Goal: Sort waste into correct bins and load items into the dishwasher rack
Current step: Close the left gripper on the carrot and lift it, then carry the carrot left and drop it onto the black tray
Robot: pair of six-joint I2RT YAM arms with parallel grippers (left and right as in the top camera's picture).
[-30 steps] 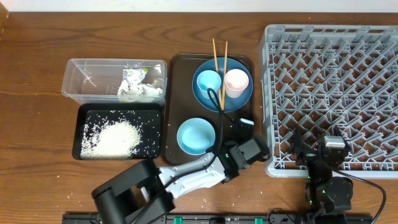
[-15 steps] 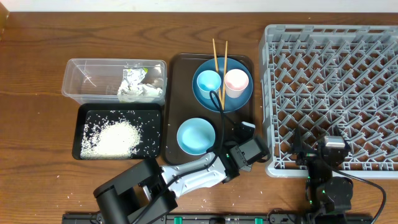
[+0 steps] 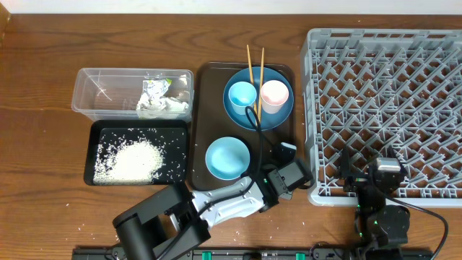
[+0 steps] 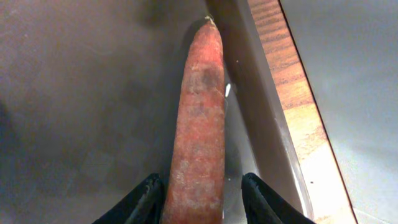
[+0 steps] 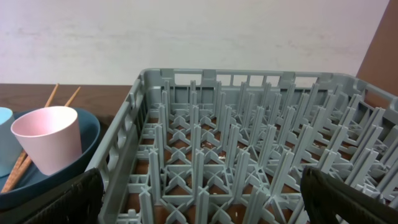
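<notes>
Left claw (image 4: 202, 182) sat low and partly open, one finger either side of the small orange carrot (image 4: 200, 118). A sliver of tray floor showed between the carrot and the right-hand finger, so I could not tell whether the grip had bitten. The carrot lay flat, thick end between the fingers, tip pointing away and close against the raised rim of the dark brown serving tray (image 4: 249, 81). Wooden tabletop (image 4: 292, 93) lay just beyond that rim, to the claw's right.

Step judged: picking up the carrot. To do it well, close squarely on the thick end and lift straight up before swinging. That should clear the rim and the pale blue round bowl (image 3: 227, 157) just left of the claw. Likely destination: the shallow black rectangular tray (image 3: 89, 152) holding loose white rice (image 3: 133, 160), well off to the claw's left. The clear plastic rectangular tub (image 3: 97, 90) lay beyond it.

Right claw (image 5: 200, 180) gaped wide, empty, at the near edge of the grey lattice dishwasher rack (image 5: 249, 143).
</notes>
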